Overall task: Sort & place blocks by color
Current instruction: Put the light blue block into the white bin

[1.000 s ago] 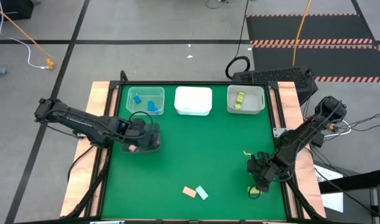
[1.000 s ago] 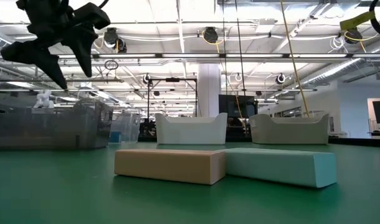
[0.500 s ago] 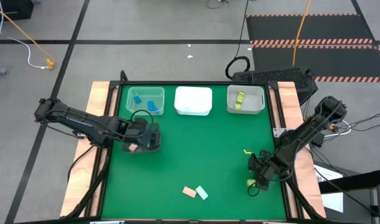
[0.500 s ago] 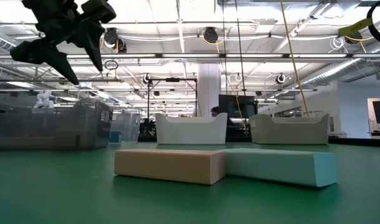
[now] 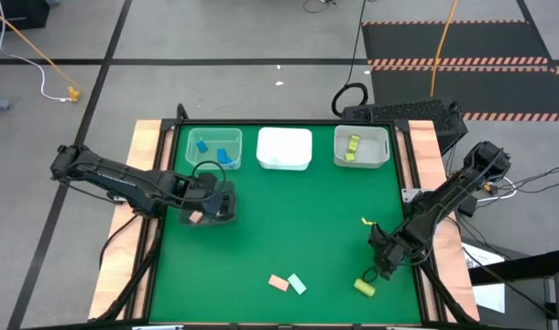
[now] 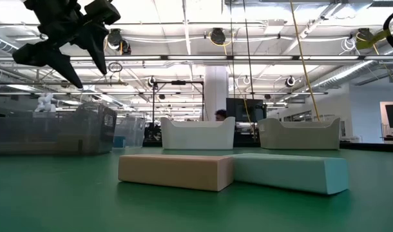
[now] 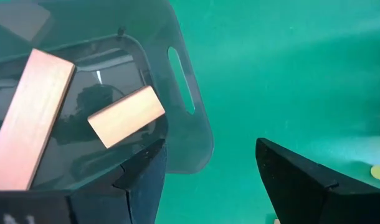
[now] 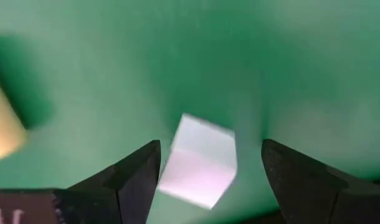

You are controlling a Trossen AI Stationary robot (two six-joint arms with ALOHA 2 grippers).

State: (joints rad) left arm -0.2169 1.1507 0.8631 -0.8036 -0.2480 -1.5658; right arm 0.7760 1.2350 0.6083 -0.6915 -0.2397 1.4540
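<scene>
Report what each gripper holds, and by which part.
Nothing is held. The left gripper is open beside a clear bin. The right gripper is open, with a pale block loose between its fingers, touching neither.

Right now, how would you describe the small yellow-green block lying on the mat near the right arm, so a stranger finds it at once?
Look at the green table mat, at its near right corner beside the right gripper. The small yellow-green block lies there near the pale block between the fingers. Unlike the salmon pink block and pale mint block, which touch mid-edge, it touches no other block.
</scene>
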